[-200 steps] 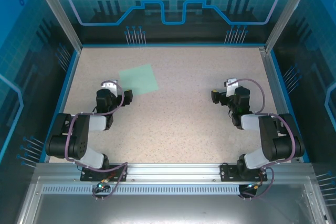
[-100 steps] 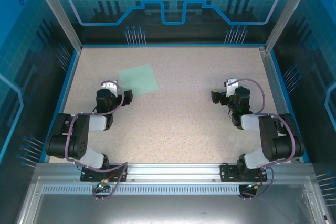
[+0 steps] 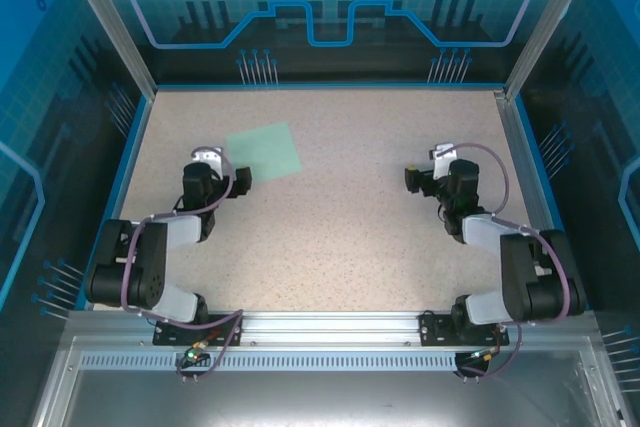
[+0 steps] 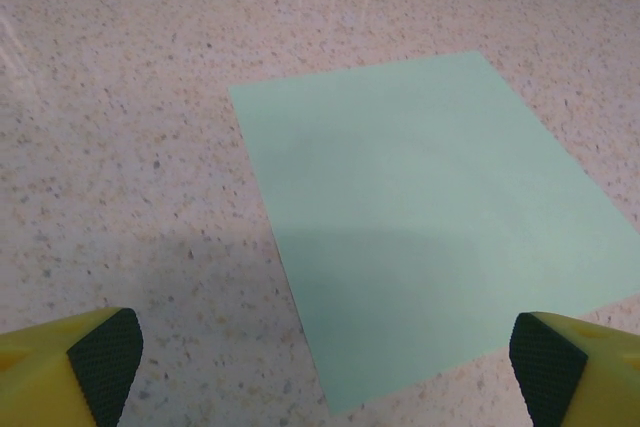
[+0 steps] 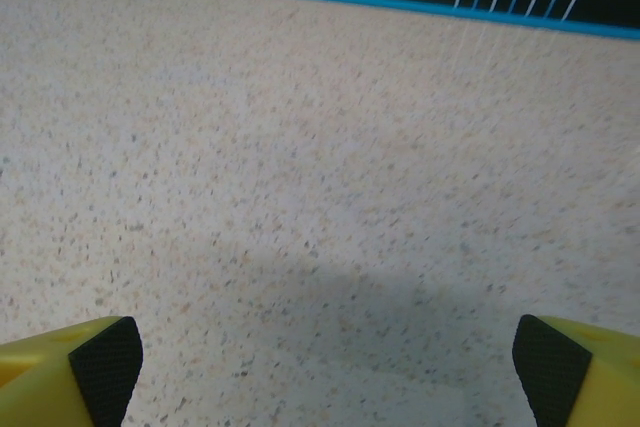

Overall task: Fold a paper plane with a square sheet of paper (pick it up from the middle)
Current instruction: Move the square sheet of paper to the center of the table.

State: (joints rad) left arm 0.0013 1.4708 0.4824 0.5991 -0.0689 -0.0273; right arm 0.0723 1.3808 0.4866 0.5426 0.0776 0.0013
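Since a second ago only a small change is seen. In the top view, both elbows are drawn back a little toward the near side, and the left gripper (image 3: 216, 179) is brought slightly closer to the square sheet of paper (image 3: 264, 151). The sheet itself is not moved. It lies flat and unfolded on the table (image 3: 350, 217), in the far left part, with its near corner just beside the left gripper.

In the left wrist view, the sheet (image 4: 430, 227) is seen directly ahead, and the left gripper (image 4: 325, 359) is held with its jaws spread wide and nothing between them. The right gripper (image 3: 435, 179) is kept well apart from the sheet, on the right side. Its jaws are also spread wide and empty, over bare table in its own view (image 5: 325, 357).

It is judged that the task is only at its beginning: an approach is started, but no fold is made and the sheet is not yet touched.

Nothing is placed between the left gripper and the sheet. The difficulty is expected from the thin sheet lying flat against the table, which is hard to pinch at its middle.
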